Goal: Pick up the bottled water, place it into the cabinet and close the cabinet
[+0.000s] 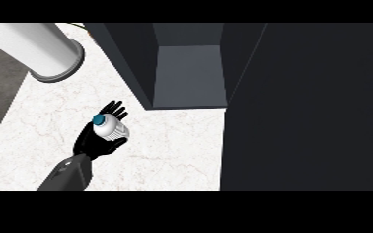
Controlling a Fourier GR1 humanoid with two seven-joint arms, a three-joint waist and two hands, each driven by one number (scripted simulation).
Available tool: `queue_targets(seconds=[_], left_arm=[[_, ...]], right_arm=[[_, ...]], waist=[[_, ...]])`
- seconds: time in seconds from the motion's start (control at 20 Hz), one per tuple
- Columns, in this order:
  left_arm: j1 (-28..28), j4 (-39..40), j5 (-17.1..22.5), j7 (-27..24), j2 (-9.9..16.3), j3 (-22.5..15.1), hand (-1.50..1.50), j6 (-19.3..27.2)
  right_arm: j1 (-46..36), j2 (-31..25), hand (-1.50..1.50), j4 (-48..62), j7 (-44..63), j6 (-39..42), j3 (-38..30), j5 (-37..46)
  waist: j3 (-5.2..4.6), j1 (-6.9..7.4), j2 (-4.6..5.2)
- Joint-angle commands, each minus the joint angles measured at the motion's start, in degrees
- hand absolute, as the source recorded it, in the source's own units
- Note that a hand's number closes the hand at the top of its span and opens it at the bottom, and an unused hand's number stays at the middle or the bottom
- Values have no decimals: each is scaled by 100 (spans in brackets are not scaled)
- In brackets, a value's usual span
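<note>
My left hand (98, 140) was open around the bottled water (111, 127), seen from above with its blue cap (98, 120) toward me. I judged the bottle light, smooth and a little slippery, best held around the body below the cap. The open cabinet (188, 76) stood up and right of the hand, its door (299, 108) further right.

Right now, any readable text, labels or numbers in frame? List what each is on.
None readable.
Water bottle in the left hand: blue cap, white body, no legible label.
Cabinet, open: plain dark panels, no marks.
Counter: marble veining only.
White cylinder: blank.
</note>
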Motion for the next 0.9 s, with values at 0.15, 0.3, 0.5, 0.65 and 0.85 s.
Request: queue_targets(seconds=[0.15, 0.3, 0.5, 0.65, 0.85], left_arm=[[-42, -21, -138, -611, -237, -147, 150, -424], [110, 21, -70, -609, -183, -119, 150, -717], [23, -259, -153, -658, -518, -252, 150, -136], [-185, -259, 20, -478, -232, -99, 150, -297], [550, -398, 141, -948, -207, 3, 150, -116]], right_arm=[[-329, 26, -150, 126, 203, -107, -114, -62], [-109, 163, -150, -12, 157, -238, 342, 253], [25, -83, -150, -126, 131, -123, -5, -1], [97, -56, -150, 53, -94, -83, 158, 147], [137, -208, -150, 354, -314, 118, -247, -195]], waist=[[-8, 1, 13], [-10, 1, 6], [2, 56, -26], [2, 44, -24], [8, 100, -37]])
